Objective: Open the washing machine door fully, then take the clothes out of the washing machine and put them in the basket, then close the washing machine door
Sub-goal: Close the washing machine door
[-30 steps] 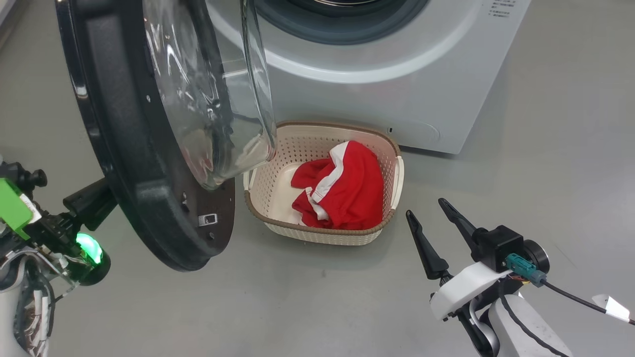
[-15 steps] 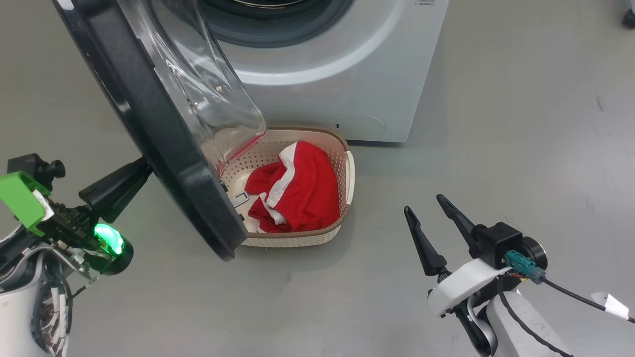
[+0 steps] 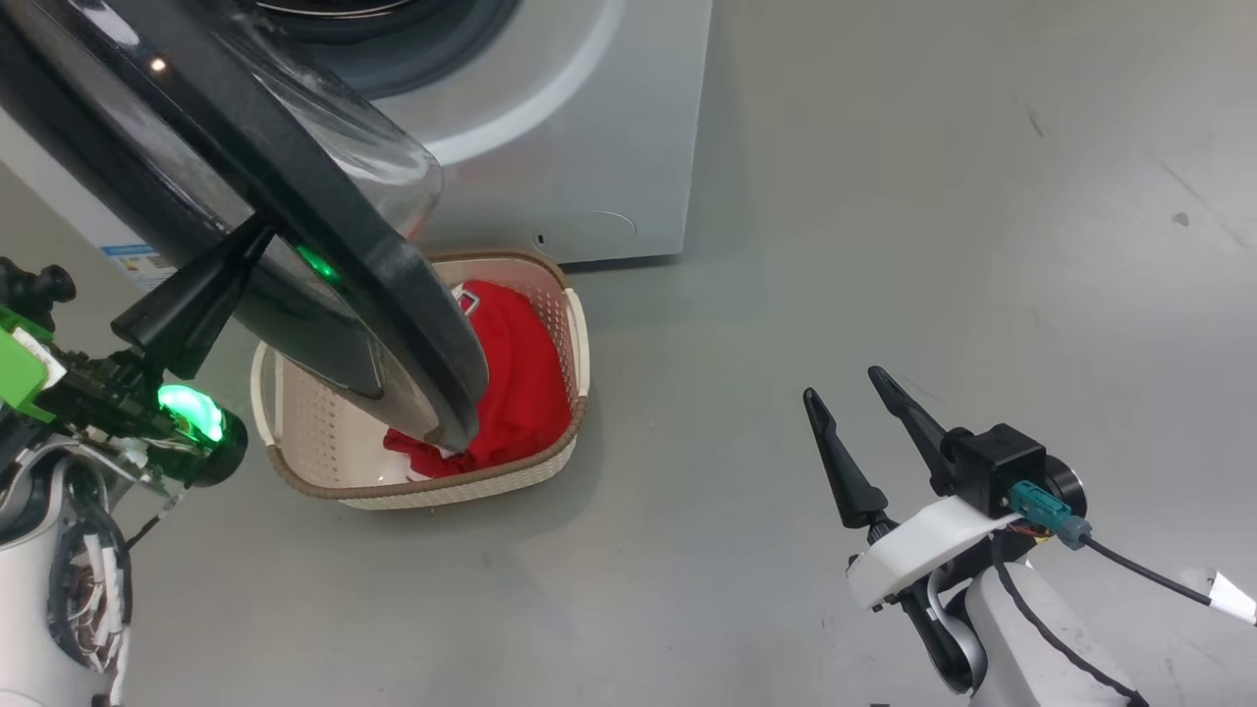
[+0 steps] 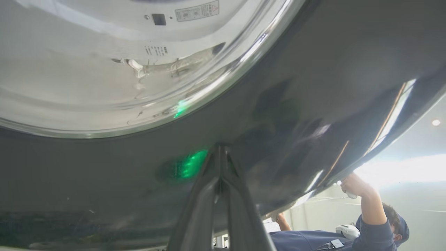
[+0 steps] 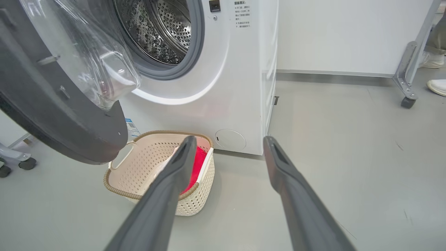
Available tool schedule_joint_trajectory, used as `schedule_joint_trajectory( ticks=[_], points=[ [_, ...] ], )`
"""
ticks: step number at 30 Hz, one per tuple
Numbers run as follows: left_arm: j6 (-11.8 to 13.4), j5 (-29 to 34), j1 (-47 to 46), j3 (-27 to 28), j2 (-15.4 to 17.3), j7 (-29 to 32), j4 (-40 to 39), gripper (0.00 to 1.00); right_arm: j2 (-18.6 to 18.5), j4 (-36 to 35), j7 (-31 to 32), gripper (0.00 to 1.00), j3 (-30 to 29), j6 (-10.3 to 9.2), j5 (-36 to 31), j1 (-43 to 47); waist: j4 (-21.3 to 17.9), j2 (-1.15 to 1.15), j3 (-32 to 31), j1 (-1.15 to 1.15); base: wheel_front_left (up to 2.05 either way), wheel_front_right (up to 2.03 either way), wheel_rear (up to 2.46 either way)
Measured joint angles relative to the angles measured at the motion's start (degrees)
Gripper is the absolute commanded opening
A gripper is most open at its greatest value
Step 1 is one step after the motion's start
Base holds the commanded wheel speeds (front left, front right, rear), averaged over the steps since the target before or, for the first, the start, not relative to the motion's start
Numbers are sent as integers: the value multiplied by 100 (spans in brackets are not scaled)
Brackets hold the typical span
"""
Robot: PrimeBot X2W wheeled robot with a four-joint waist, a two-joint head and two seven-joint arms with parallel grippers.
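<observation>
Closed left tool tip-first against door rim

Bright even light; soft shadows on floor; glare streaks on washing machine door; wrist views bulge at edges.

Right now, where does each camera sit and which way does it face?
Head view: atop the robot, facing down at the washing machine door and the basket; left end effector and right end effector show.
Left wrist view: close against the door's black rim; its shut fingers show.
Right wrist view: low, facing the washing machine and basket; its open fingers show.
Shared: all three show the door.
</observation>
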Motion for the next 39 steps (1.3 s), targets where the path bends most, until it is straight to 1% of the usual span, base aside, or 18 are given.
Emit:
schedule_joint_trajectory(
  ticks=[2, 7, 11, 17, 21, 29, 39],
  points=[
    [-3, 9, -27, 18, -16, -43, -12, 0, 1, -2, 0, 100, -8, 0, 9, -5, -68, 0, 15, 0, 0, 0, 0],
    [-29, 31, -221, 119, -143, -287, -75, 0, 11, -21, 0, 100, -41, 0, 35, -80, -393, 0, 91, 0, 0, 0, 0],
    [-77, 230, -349, 164, -202, -433, -79, 0, 16, -41, 0, 100, -79, 0, 49, -112, -618, 0, 149, 0, 0, 0, 0],
    [-108, 336, -422, 223, -272, -705, -51, 0, 23, -49, 0, 100, -114, -1, 66, -120, -867, 0, 215, 0, 0, 0, 0],
    [-110, 389, -545, 320, -272, -891, -47, 0, 27, -73, 0, 100, -105, 0, 82, -155, -998, 0, 256, 0, 0, 0, 0],
    [-145, 694, -934, 482, -257, -1279, -71, 0, 34, -121, 0, 100, -108, -1, 113, -202, -1240, 0, 432, 0, 0, 0, 0],
    [-149, 1046, -1427, 541, -46, -1607, -110, 0, 47, -301, 0, 100, -94, -24, 269, -271, -1551, 0, 805, 0, 0, 0, 0]
  ],
)
